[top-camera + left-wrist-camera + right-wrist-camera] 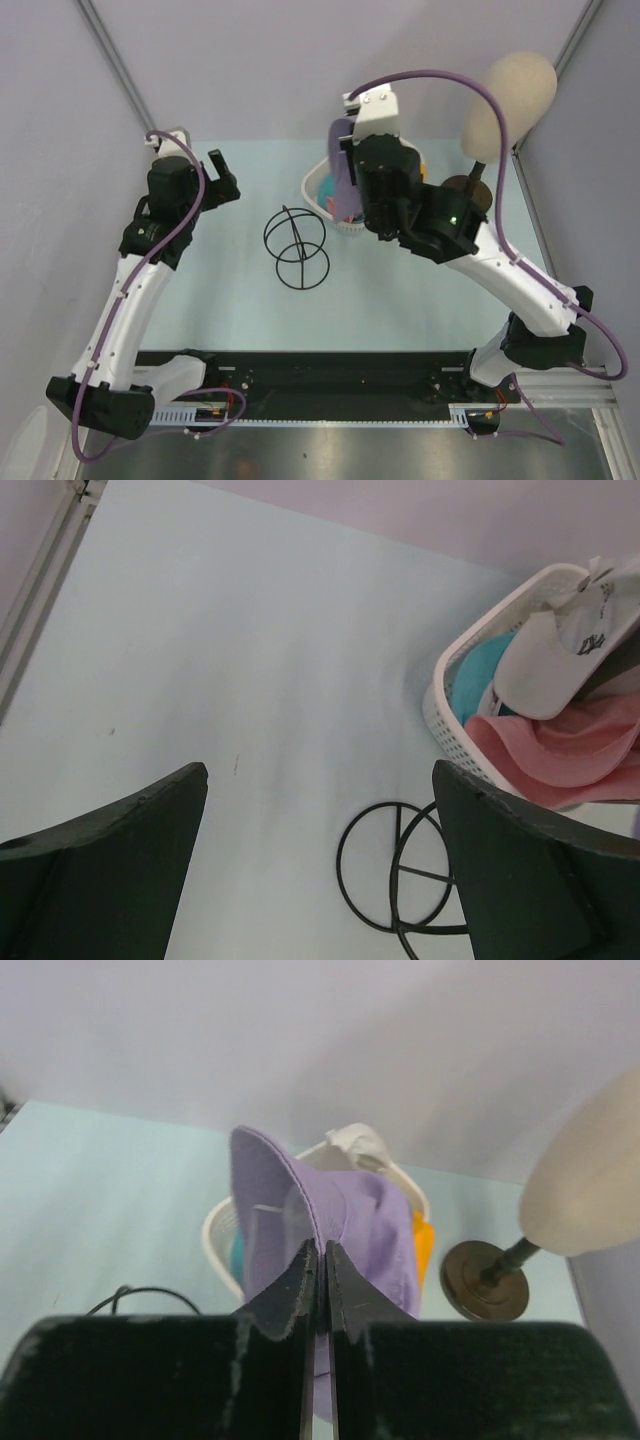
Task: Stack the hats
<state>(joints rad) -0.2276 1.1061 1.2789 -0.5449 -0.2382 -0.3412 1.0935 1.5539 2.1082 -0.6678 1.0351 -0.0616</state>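
While the lavender hat (350, 1210) hangs clamped in the right gripper (322, 1252) over the basket (440, 695), pink hat (565, 750), teal hat (480, 670) and orange hat (424, 1245) lie inside, unstacked. Empty, the left gripper (320, 772) gapes. No stack begun.

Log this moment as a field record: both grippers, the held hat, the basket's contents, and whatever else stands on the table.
White perforated plastic basket: holds teal fabric hat, pink fabric hat and white baseball cap; orange fabric hat shows at its right edge.
Right gripper: shut on the lavender fabric bucket hat, which hangs over the basket.
Left gripper: open, holding nothing.
Black wire stand: on the table, left of the basket, nothing on it.
Beige egg-shaped mannequin head: bare, on a dark round-based post right of the basket.
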